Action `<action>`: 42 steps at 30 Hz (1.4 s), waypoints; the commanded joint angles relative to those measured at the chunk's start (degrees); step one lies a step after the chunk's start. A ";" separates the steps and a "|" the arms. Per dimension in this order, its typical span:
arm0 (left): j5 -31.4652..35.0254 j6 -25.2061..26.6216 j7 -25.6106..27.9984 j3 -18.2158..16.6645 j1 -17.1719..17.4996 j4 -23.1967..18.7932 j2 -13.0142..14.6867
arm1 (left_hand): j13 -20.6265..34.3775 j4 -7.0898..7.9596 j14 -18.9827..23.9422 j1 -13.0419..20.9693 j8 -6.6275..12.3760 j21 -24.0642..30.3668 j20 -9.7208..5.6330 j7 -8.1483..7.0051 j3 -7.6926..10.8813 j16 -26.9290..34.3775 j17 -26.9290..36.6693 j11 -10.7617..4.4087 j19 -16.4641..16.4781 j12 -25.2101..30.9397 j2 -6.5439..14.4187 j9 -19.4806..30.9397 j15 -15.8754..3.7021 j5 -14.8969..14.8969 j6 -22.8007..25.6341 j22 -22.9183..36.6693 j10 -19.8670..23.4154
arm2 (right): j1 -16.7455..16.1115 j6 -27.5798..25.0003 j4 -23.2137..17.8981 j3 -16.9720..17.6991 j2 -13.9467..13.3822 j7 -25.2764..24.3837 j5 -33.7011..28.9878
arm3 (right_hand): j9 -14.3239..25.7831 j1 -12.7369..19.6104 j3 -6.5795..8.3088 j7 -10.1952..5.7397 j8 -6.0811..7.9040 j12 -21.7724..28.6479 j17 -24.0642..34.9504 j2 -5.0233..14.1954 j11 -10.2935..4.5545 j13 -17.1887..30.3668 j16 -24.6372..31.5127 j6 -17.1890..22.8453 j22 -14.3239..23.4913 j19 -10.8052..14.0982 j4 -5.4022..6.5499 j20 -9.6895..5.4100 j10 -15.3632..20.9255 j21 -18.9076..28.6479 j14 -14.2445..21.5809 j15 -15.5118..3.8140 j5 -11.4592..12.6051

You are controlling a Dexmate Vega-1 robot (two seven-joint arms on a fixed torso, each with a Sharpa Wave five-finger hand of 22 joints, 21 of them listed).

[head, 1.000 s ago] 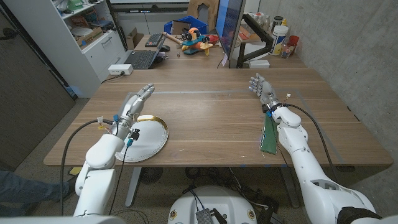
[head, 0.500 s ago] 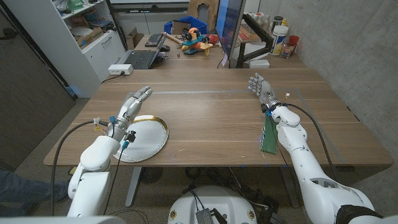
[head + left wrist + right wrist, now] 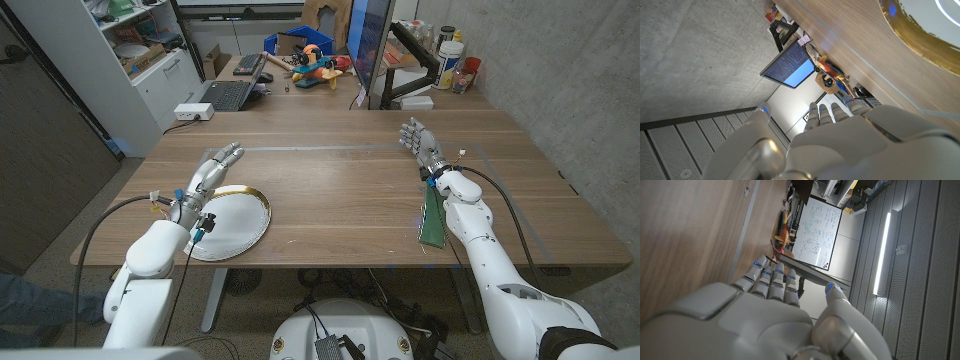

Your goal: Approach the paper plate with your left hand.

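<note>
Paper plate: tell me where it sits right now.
In the head view, the paper plate lies near the table's front-left edge, just beside the left hand.

One paper plate (image 3: 233, 224) is seen on the wooden table (image 3: 340, 200). One green card (image 3: 433, 217) is counted to the plate's right. Two hands are counted, left hand (image 3: 210, 175) and right hand (image 3: 420, 141).

Both arms reach forward, left hand (image 3: 211, 172) and right hand (image 3: 421, 143) held with fingers extended, holding nothing.
</note>
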 commanded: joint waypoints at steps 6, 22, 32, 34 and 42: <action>3.99 1.47 2.70 0.50 2.32 -1.73 0.95 | 0.19 -0.43 0.34 0.70 0.04 -0.13 0.52 0.11 -0.03 0.20 0.04 -0.06 -2.68 0.41 -0.14 0.12 -0.04 -0.03 0.33 0.24 0.15 | 0.95 0.48 2.01 0.06 0.20 0.18 -0.06 | 0.07 -0.07 0.22 0.13 -0.05 -0.23 0.10 0.69 -0.10 0.05 -0.04 0.72 0.14 0.77 -0.37 0.18 0.54 -0.19 0.44 -0.15 0.16; 6.39 3.43 3.81 0.06 4.03 -3.77 2.42 | 0.18 -0.53 0.50 0.86 0.08 -0.32 0.52 0.04 -0.09 0.22 0.04 -0.21 -2.48 0.48 -0.03 0.13 -0.11 -0.08 0.56 0.25 0.40 | 1.14 0.67 2.74 0.18 0.19 0.32 -0.16 | 0.08 -0.11 0.20 0.10 -0.14 -0.39 0.08 0.75 -0.18 0.05 -0.07 0.74 0.15 0.89 -0.46 0.20 0.63 -0.59 0.46 -0.20 0.15; 8.77 4.21 4.93 0.27 4.67 -4.58 3.47 | 0.18 -0.60 0.49 0.98 0.07 -0.48 0.52 -0.02 -0.12 0.20 0.03 -0.25 -2.40 0.46 0.04 0.13 -0.16 -0.10 0.63 0.26 0.41 | 0.92 0.17 1.81 0.30 -0.12 0.24 -0.26 | 0.08 -0.13 0.19 0.10 -0.19 -0.49 0.07 0.78 -0.13 0.06 -0.08 0.74 0.16 0.99 -0.52 0.21 0.66 -0.81 0.50 -0.15 0.16; 9.86 4.65 5.38 0.39 4.97 -4.90 3.79 | 0.18 -0.61 0.49 1.00 0.07 -0.51 0.55 -0.01 -0.12 0.20 0.03 -0.38 -2.42 0.46 0.06 0.13 -0.17 -0.11 0.63 0.26 0.42 | 0.94 0.08 1.70 0.29 -0.16 0.27 -0.27 | 0.08 -0.14 0.19 0.11 -0.19 -0.51 0.07 0.79 -0.13 0.06 -0.09 0.77 0.16 1.00 -0.52 0.21 0.67 -0.86 0.49 -0.15 0.16; 11.73 6.20 6.08 0.30 5.91 -5.62 4.78 | 0.18 -0.66 0.49 1.08 0.04 -0.65 0.60 -0.10 -0.15 0.18 0.04 -0.42 -2.42 0.45 0.12 0.14 -0.19 -0.12 0.61 0.26 0.43 | 1.50 0.30 2.34 0.15 -0.17 0.24 -0.43 | 0.08 -0.17 0.16 0.09 -0.23 -0.62 0.06 0.78 -0.09 0.06 -0.12 0.77 0.17 1.08 -0.58 0.24 0.66 -1.07 0.49 -0.13 0.16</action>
